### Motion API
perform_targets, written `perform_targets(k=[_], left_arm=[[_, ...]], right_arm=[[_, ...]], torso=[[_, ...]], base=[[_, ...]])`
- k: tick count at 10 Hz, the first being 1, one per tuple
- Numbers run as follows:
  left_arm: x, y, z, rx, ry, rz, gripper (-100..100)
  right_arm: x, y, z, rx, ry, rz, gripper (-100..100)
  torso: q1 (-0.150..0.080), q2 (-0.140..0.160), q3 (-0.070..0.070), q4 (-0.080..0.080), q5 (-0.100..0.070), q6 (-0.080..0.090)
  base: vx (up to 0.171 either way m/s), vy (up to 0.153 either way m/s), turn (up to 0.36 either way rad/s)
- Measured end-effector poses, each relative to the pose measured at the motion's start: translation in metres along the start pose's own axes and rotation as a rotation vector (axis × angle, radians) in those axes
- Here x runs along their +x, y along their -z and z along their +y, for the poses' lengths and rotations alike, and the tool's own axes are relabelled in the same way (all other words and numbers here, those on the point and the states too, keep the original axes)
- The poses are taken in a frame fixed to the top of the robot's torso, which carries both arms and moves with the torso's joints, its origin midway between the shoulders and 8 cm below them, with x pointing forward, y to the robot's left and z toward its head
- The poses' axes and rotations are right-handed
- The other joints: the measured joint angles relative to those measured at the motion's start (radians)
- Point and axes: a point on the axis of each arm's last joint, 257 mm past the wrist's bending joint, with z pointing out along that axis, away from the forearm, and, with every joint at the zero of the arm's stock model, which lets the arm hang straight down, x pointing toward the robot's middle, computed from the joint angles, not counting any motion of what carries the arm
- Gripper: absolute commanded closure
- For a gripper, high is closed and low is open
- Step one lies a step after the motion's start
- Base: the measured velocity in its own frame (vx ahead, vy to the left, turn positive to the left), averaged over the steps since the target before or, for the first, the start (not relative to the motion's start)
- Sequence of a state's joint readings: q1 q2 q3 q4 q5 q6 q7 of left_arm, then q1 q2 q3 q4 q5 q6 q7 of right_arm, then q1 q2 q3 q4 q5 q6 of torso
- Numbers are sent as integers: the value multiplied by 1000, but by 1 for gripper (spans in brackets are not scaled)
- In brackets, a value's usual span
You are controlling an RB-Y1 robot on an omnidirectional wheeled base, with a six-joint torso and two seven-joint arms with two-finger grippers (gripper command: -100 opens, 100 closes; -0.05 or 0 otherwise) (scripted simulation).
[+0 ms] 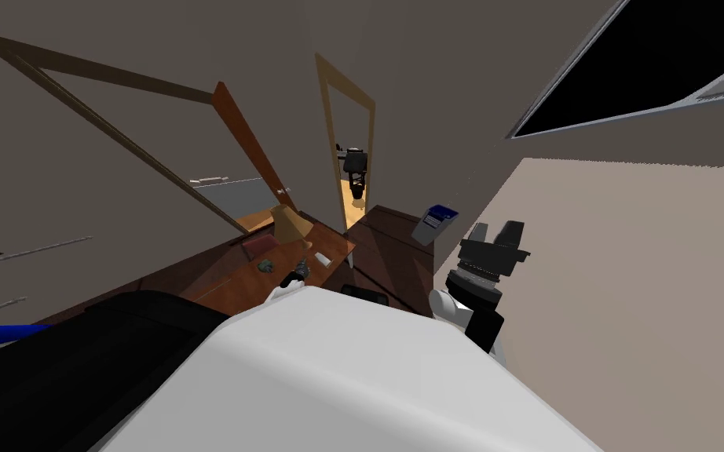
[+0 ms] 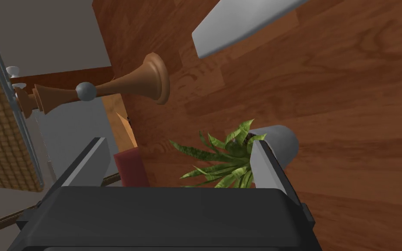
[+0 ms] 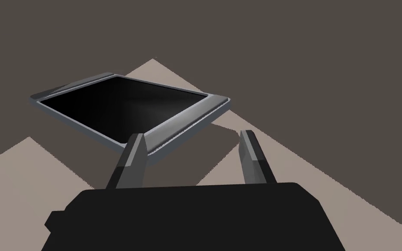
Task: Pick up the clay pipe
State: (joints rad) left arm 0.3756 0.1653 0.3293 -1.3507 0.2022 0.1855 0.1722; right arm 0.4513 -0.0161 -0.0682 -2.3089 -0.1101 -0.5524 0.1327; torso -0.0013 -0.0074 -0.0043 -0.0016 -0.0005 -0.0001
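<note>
Two grippers: both standing wide open, neither gripping anything.
left gripper (image 2: 178, 146): hovering over the wooden desk (image 2: 348, 109), fingers spread wide, aiming at the plant (image 2: 222, 159) rather than anything pipe-like.
right gripper (image 3: 192, 136): hanging raised beside the wall, well apart from the desk, fingers spread, empty.
clay pipe: not making it out for certain; guessing it is the light grey piece (image 2: 239, 24) lying on the desk near the lamp (image 2: 152, 80) base, apart from the left fingers.
risk, wrong grab: closing here would be catching leaves or the pot (image 2: 283, 146), since those are sitting between the fingers.
risk, knock-over: reaching on toward the grey piece could be clipping the pot or the lamp base, both crowding the path.
risk, wrong target: going on a guess; the grey piece may not be the pipe.
pot contents: grey pot holding the leafy green plant, pot just beside one left finger, leaves spilling toward the gripper body.
</note>
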Motion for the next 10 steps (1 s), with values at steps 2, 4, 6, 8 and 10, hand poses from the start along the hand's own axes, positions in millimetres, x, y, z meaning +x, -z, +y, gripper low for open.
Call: perform_targets(k=[2,4,6,8,10], left_arm=[[-7,0,23,-57,31,-21,-100],[-9,-5,35,-87,47,-30,-100],[-14,-9,61,-145,85,-49,-100],[-16,-5,86,-198,109,-65,-100],[-18,-7,99,-232,126,-75,-100]], right_arm=[[0,0,0,0,0,0,0],[0,0,0,0,0,0,0],[0,0,0,0,0,0,0],[0,0,0,0,0,0,0],[0,0,0,0,0,0,0]], torso=[[-2,-2,-1,0,-1,1],[-1,1,1,0,0,0],[-4,-7,-4,-1,-1,0],[-2,-2,-2,-1,0,0],[0,-1,-1,0,0,0]], base=[[100,-48,9],[132,-66,180],[198,-92,157],[108,-55,109],[142,-65,187]])
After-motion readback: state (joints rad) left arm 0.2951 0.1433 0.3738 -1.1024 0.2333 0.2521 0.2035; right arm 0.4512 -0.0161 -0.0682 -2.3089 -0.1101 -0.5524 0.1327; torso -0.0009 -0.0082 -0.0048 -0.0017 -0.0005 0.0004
